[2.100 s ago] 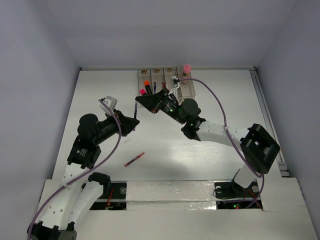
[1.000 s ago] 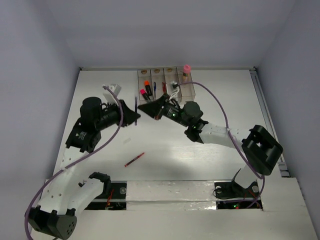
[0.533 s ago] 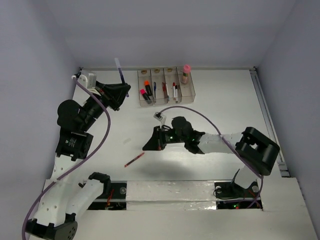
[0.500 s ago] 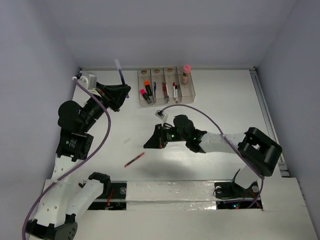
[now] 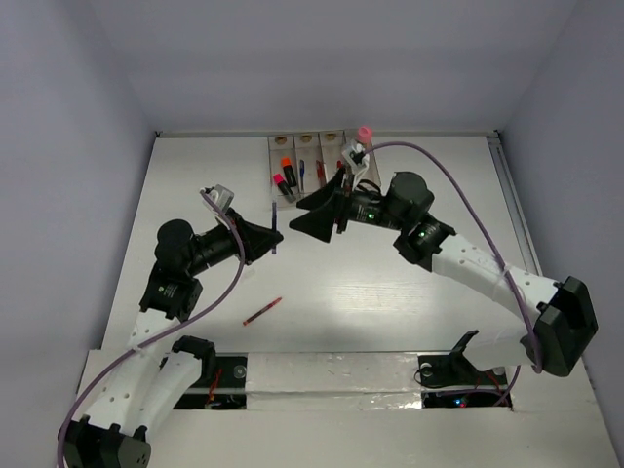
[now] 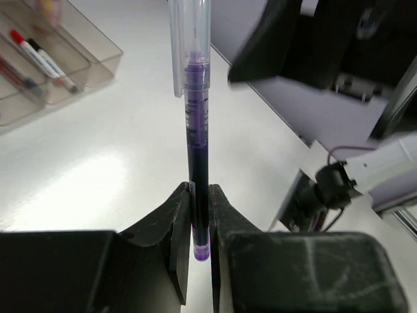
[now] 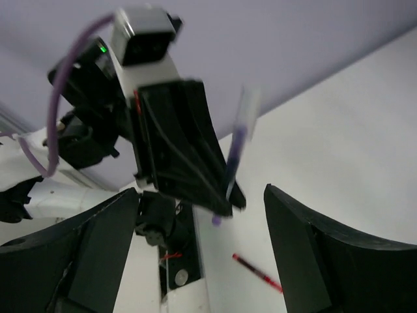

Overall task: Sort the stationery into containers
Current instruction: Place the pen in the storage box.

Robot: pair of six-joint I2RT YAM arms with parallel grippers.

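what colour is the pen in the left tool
The pen is purplish-blue inside a clear barrel, clearest in the left wrist view.

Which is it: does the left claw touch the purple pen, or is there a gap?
Touching. The left wrist view shows the left claw shut on the purple pen: the lower barrel is squeezed on both sides, with no gap.

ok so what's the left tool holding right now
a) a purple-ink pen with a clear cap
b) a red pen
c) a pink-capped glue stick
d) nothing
a: the left tool is shut on the thin purple-ink pen with a clear cap, while the thin red pen lies loose on the white table.
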